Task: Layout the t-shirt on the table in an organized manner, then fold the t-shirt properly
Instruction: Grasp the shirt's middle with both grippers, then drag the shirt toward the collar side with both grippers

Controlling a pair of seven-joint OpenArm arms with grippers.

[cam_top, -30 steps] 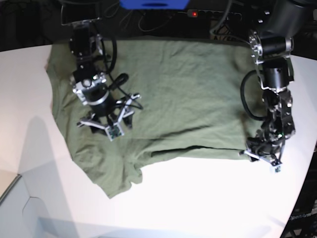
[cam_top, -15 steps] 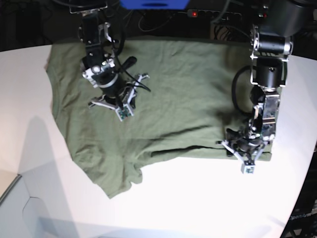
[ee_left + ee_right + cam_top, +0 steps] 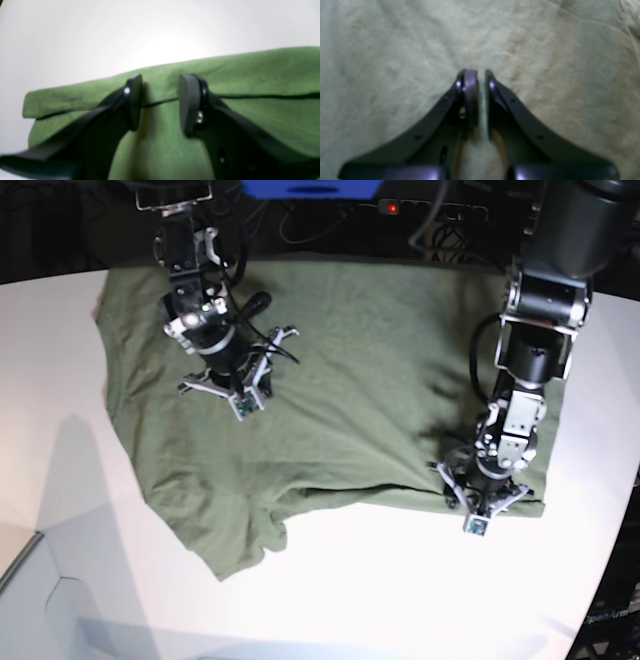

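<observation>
The olive-green t-shirt (image 3: 350,360) lies spread on the white table (image 3: 400,580), its near hem folded over and one sleeve hanging toward the front left. My left gripper (image 3: 476,515) is at the near right hem. In the left wrist view it (image 3: 160,100) is open, with its pads astride the folded hem edge of the shirt (image 3: 250,75) and white table (image 3: 100,37) beyond. My right gripper (image 3: 240,402) is over the shirt's upper left part. In the right wrist view it (image 3: 481,82) is shut to a thin slit above the wrinkled cloth (image 3: 395,50), holding nothing I can see.
Black cables, a power strip with a red light (image 3: 392,207) and a blue box (image 3: 310,188) lie behind the table's far edge. The table's curved edge runs along the right (image 3: 615,550) and the front left corner (image 3: 30,560).
My left gripper has moved left along the near hem and now straddles the fold. My right gripper moved up toward the shirt's upper left, then stayed about there.
</observation>
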